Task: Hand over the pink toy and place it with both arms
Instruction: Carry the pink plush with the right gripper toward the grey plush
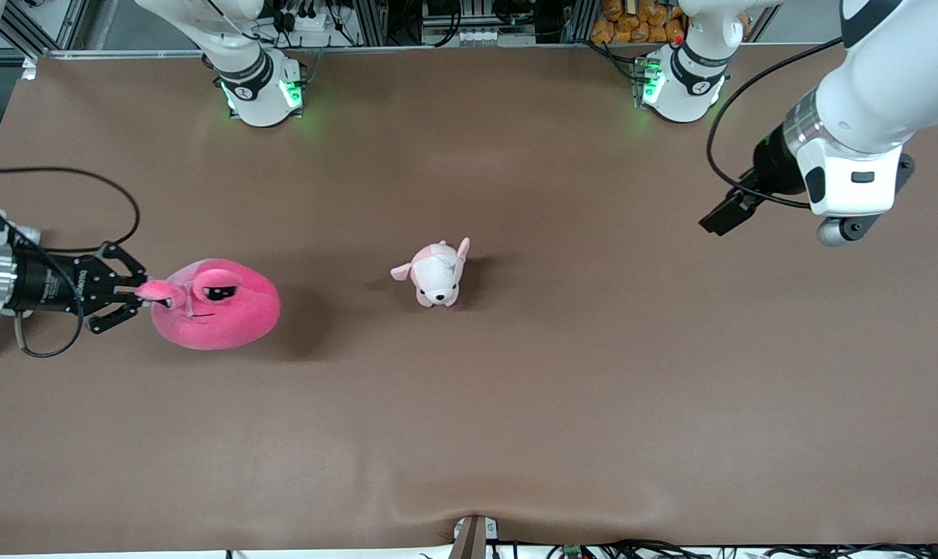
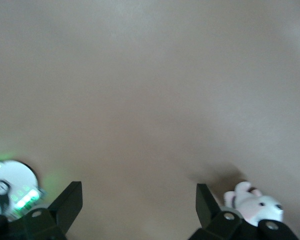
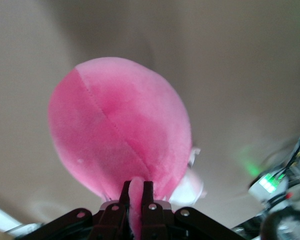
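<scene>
The pink toy (image 1: pixel 217 304), a round hot-pink plush with stalked black eyes, hangs at the right arm's end of the table. My right gripper (image 1: pixel 144 293) is shut on a pink flap at its edge and holds it high above the table; a shadow lies beside it. In the right wrist view the toy (image 3: pixel 117 132) fills the middle and the flap sits pinched between the fingers (image 3: pixel 125 192). My left gripper (image 2: pixel 139 200) is open and empty, up in the air over the left arm's end of the table, far from the toy.
A small pale pink-and-white plush dog (image 1: pixel 436 273) stands near the middle of the table; it also shows in the left wrist view (image 2: pixel 255 206). The two arm bases (image 1: pixel 259 85) (image 1: pixel 682 81) stand along the table's edge farthest from the front camera. The mat's near edge has a wrinkle (image 1: pixel 469 505).
</scene>
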You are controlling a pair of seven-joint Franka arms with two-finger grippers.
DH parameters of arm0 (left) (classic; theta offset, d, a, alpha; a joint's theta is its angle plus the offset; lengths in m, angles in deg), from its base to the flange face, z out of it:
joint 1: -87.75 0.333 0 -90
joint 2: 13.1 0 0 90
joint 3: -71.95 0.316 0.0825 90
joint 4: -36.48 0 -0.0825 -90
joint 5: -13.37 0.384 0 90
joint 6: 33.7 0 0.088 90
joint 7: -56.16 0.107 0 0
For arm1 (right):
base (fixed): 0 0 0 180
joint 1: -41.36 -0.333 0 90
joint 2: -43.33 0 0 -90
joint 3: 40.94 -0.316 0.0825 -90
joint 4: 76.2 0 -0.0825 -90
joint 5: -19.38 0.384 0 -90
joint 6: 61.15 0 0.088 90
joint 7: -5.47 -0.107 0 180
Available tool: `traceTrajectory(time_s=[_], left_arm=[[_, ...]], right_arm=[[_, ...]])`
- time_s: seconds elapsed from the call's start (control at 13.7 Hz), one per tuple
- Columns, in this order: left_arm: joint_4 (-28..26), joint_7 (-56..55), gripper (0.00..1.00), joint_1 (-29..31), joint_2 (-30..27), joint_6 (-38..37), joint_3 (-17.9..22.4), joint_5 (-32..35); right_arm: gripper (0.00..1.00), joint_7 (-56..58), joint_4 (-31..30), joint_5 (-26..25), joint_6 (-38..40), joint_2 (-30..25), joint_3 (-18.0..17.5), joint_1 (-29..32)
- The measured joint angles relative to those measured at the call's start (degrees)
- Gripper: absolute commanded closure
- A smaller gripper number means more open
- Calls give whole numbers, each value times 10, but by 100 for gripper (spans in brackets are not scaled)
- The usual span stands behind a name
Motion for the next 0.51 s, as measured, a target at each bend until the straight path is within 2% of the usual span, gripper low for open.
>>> traceTrajectory(time_s=[0.22,0.29,0.37,0.44,0.51], left_arm=[[0,133,0,18,-19,-10,2,14],[0,174,0,30,-26,-14,3,15],[0,214,0,41,-32,-19,4,15],[0,251,0,48,-36,-21,5,15],[0,285,0,54,-39,-21,8,15]], right_arm=[[100,178,-49,0,-6,55,1,81],[85,217,-51,0,-6,72,1,99],[30,247,-51,-1,-6,85,1,112],[0,266,-51,-3,-5,93,1,120],[0,277,-51,-5,-1,97,1,124]])
